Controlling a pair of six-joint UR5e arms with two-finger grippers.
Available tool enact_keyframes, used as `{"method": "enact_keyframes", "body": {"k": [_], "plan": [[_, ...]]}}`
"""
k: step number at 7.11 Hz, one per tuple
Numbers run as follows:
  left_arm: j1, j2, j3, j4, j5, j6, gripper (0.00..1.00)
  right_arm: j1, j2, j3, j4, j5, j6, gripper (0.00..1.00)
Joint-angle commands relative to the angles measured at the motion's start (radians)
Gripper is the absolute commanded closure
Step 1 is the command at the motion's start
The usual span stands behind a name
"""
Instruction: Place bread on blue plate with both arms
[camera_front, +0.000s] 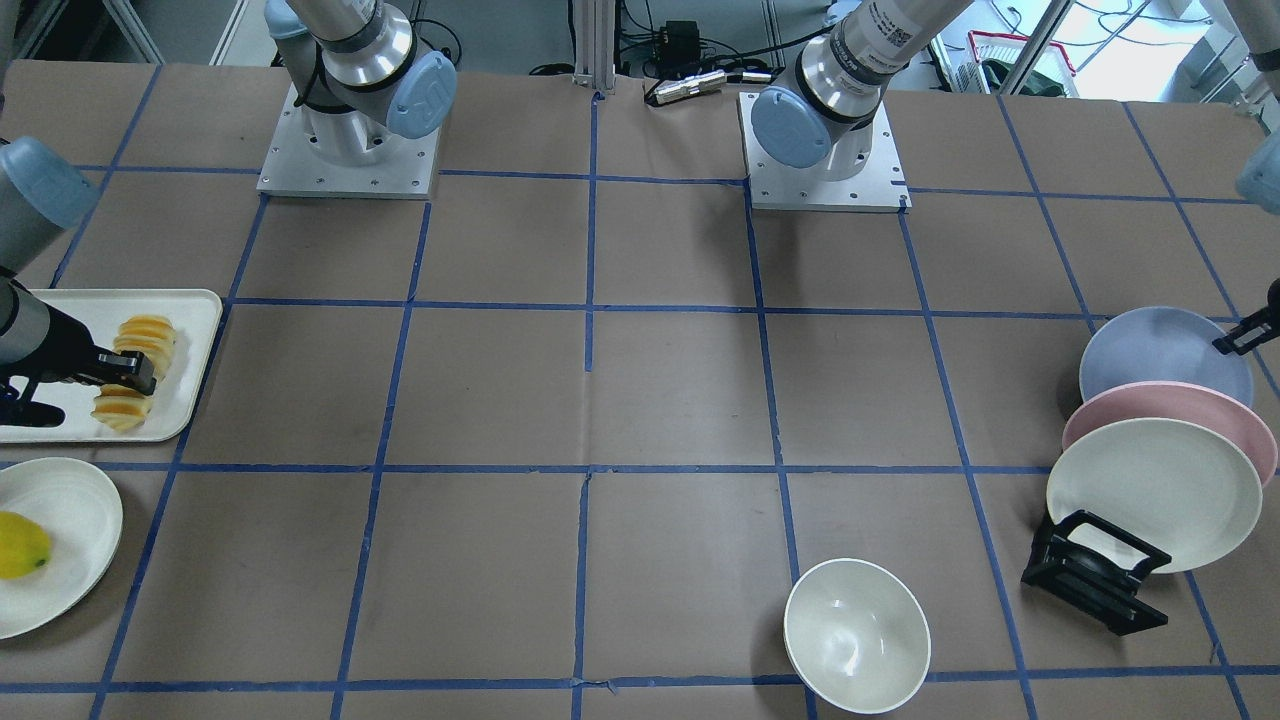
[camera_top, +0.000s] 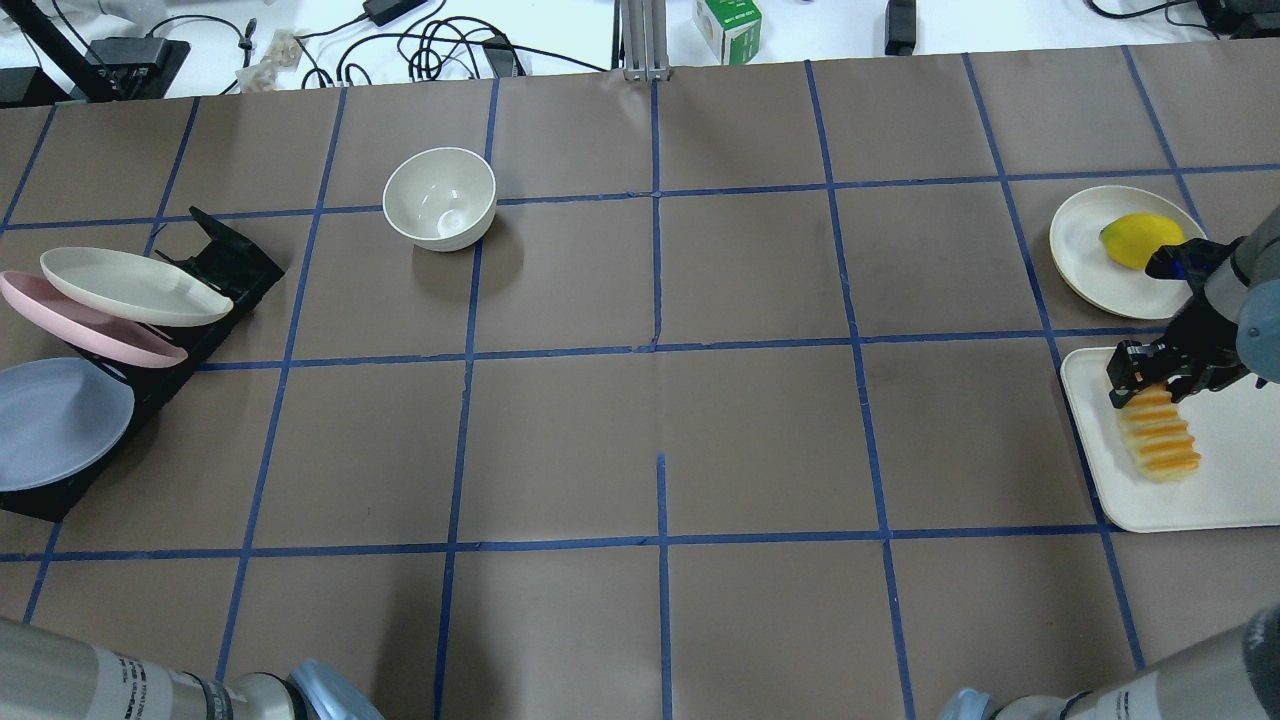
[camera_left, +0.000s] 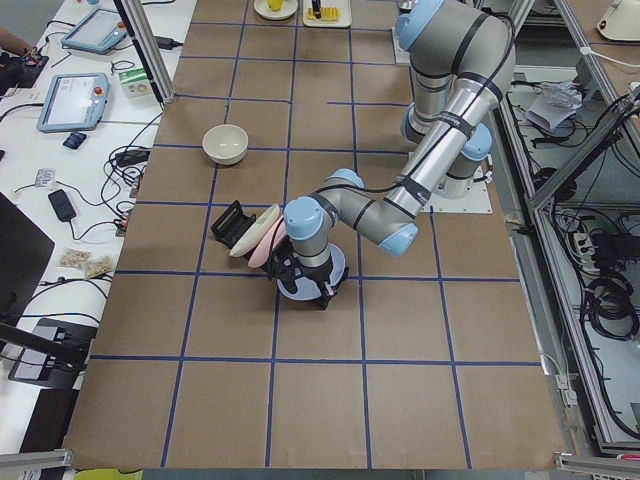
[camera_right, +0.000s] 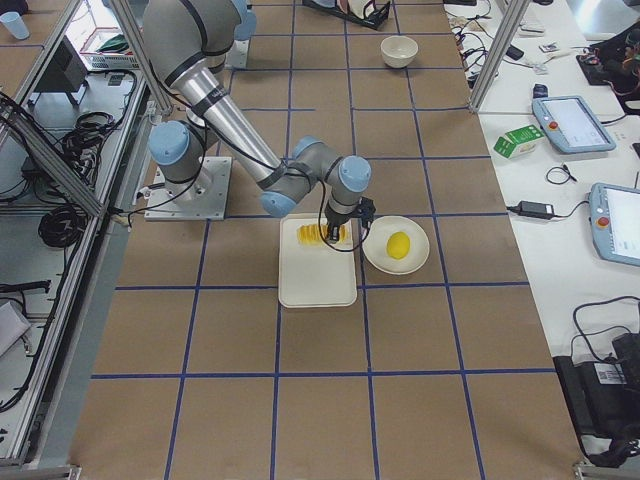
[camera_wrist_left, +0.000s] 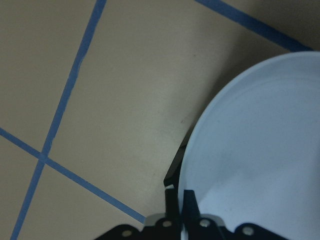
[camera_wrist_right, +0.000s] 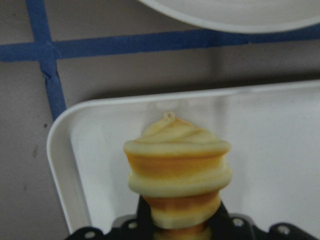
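The bread lies on a white tray at the table's end on my right side. My right gripper is shut across the loaf's middle. The right wrist view shows the bread end-on between the fingers. It also shows in the overhead view, with the right gripper at its far end. The blue plate leans in a black rack. My left gripper is shut on its rim. The left wrist view shows the fingers pinching the blue plate.
A pink plate and a cream plate lean in the same rack, in front of the blue one. A white bowl stands near the operators' edge. A yellow fruit lies on a white plate beside the tray.
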Motion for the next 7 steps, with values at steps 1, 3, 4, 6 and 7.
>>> {"method": "enact_keyframes", "body": {"k": [1, 3, 4, 6, 7], "plan": [[-0.001, 0.008, 0.029, 0.006, 0.003, 0.012, 1.00, 0.006, -0.065, -0.027, 0.071, -0.001, 0.009, 1.00], [0.001, 0.029, 0.061, -0.023, 0.010, 0.048, 1.00, 0.015, -0.115, -0.138, 0.235, 0.011, 0.059, 1.00], [0.001, 0.055, 0.063, -0.039, 0.017, 0.058, 1.00, 0.036, -0.113, -0.209, 0.310, 0.012, 0.067, 1.00], [-0.001, 0.113, 0.080, -0.136, 0.036, 0.060, 1.00, 0.116, -0.118, -0.315, 0.464, 0.009, 0.182, 1.00], [-0.008, 0.158, 0.098, -0.200, 0.056, 0.062, 1.00, 0.150, -0.118, -0.348, 0.517, 0.011, 0.220, 1.00]]}}
